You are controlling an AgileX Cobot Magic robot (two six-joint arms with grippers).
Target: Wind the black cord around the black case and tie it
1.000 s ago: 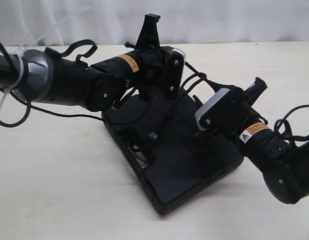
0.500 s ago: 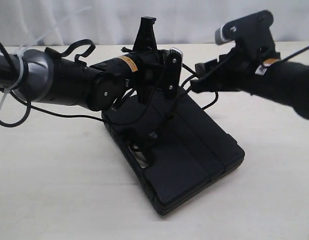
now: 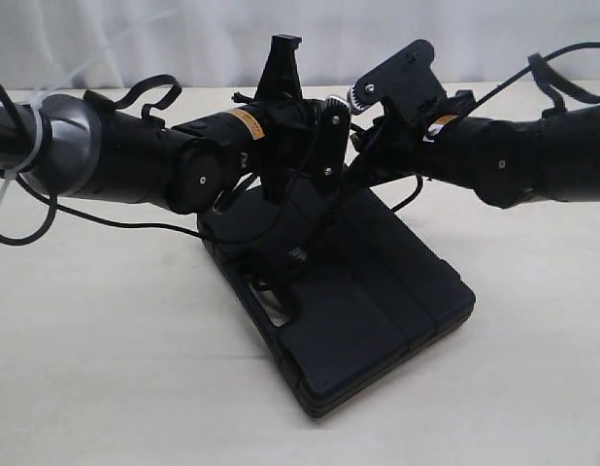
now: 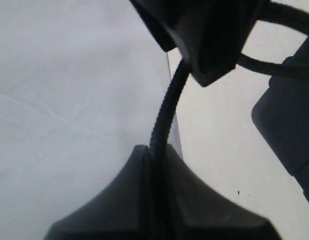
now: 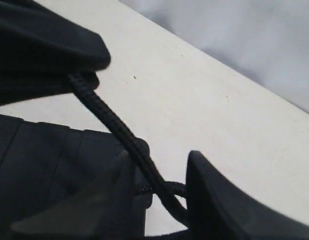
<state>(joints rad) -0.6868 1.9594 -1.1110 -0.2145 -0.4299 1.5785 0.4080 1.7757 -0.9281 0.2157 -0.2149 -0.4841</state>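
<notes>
Moving sideways over the black case (image 3: pixel 378 301), the right gripper (image 5: pixel 159 162) straddles the black cord (image 5: pixel 108 116) above it, jaws parted, as the left gripper (image 4: pixel 155 151) clenches the cord, apparently for tying.

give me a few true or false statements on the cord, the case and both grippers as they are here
1. The left gripper is shut on the black cord. True.
2. The black case is lifted clear of the table. False: it lies on the table.
3. The black cord passes between the jaws of the right gripper. True.
4. The right gripper's jaws are pressed fully together. False: they stand apart, with the cord between them.
5. The two grippers are at opposite edges of the table. False: they are close together above the case.
</notes>
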